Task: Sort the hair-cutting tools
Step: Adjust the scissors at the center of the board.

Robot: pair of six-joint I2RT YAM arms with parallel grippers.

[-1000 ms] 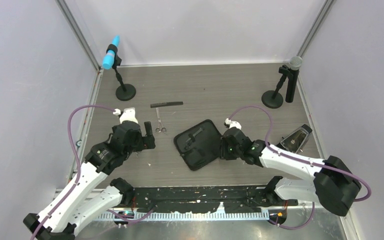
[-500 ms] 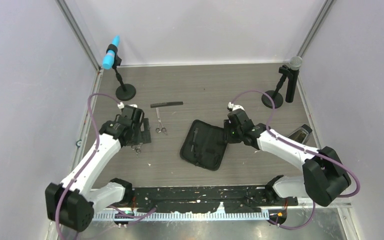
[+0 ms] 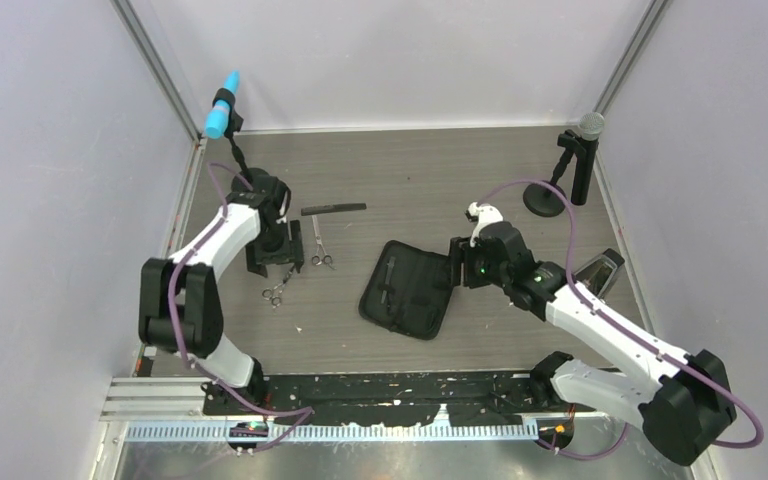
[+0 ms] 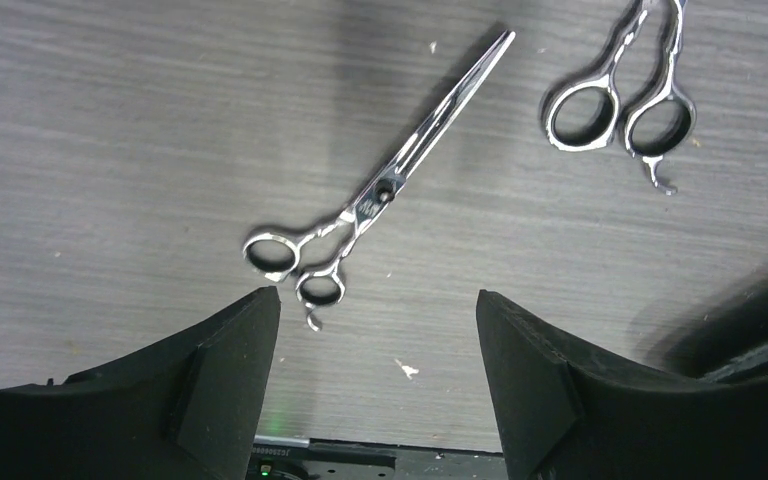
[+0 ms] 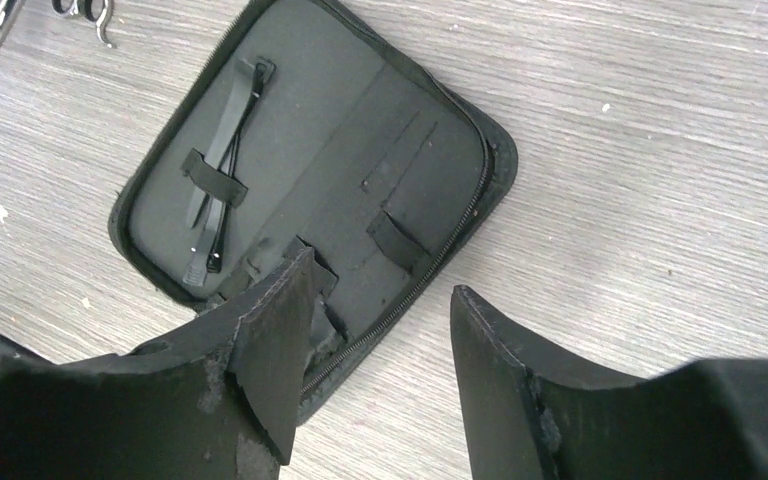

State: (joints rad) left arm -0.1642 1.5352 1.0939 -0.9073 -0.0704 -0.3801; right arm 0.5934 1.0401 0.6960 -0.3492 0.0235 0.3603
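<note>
Two silver scissors lie left of centre: one (image 3: 278, 292) (image 4: 380, 190) just below my left gripper (image 3: 271, 264) (image 4: 375, 296), the other (image 3: 318, 245) (image 4: 620, 100) to its right. The left gripper hangs over the table, open, with nothing between its fingers. A long black comb (image 3: 334, 209) lies farther back. The zip case (image 3: 407, 290) (image 5: 360, 170) lies open, with two black clips (image 5: 215, 190) tucked under a strap inside. My right gripper (image 3: 457, 268) (image 5: 380, 272) stands open at the case's right edge, its left finger over the zip rim, holding nothing.
A blue-headed microphone (image 3: 223, 118) stands at the back left, its base behind the left arm. A grey-headed microphone (image 3: 582, 150) with a round base (image 3: 545, 200) stands at the back right. A dark wedge-shaped object (image 3: 597, 272) lies by the right wall.
The right gripper turned the case a little, flat on the table, then opened and let go of its edge. The left arm came down toward the table, and its jaws narrowed a little above the scissors.
</note>
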